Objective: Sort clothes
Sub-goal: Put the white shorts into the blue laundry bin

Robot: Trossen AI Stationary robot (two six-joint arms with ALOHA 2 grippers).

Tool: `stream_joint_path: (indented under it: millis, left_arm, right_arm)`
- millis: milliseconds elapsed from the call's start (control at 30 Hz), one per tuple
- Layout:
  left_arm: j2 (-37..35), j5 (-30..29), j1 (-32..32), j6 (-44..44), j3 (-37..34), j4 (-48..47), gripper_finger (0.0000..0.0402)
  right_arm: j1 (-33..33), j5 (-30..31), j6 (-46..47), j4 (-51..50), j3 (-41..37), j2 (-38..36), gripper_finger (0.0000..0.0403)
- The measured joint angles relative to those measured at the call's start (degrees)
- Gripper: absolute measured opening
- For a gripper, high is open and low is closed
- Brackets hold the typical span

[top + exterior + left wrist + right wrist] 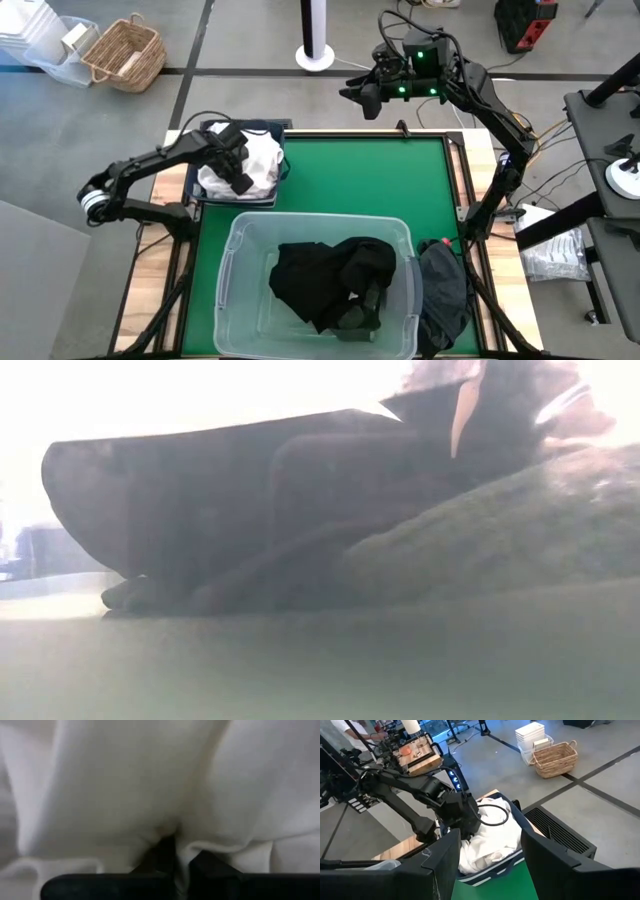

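The left claw (238, 170) is down in the white clothes (255, 160) heaped in the navy bin (268, 127) at the far left corner of the green surface (360, 180). In the left wrist view its two dark fingers (160, 855) stand narrow, pressed close together with a fold of white cloth (150, 795) pinched between them; white fabric fills nearly everything else there. From the right wrist view the left arm reaches in over the bin (512, 805) and its claw (465, 820) sits on top of the white pile (492, 842), with a black cable looping over the cloth.

The right claw (365, 98) hangs high beyond the far edge of the surface, well apart from all the clothes. Its fingers (442, 857) are part open with nothing between them, framing the bin in its own view.

A clear tub (232, 262) stands at the near middle of the surface and holds a heap of black clothes (335, 280), with a dark green piece (362, 318) at the near side of the heap. Just right of the tub, a dark grey garment (442, 290) lies on the surface, between the tub and the right edge. The low view is filled by dark fabric (250, 510) seen close up, with a greenish mound (500, 530) to its right.

Beyond the surface, on the floor at far left, stands a wicker basket (125, 52).
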Motion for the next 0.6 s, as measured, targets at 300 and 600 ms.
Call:
stream_joint_path:
  millis: [300,600]
  left_arm:
    - [-0.17,4.57,2.15,-0.74,-7.08,7.07,0.0000]
    - [2.64,8.61,5.14,-1.69,-8.83,9.84,0.0000]
  right_arm:
    - [0.00,-0.02,0.28,-0.14,0.00,0.00,0.0201]
    - [0.00,0.36,0.42,-0.15,-0.02,0.00,0.0201]
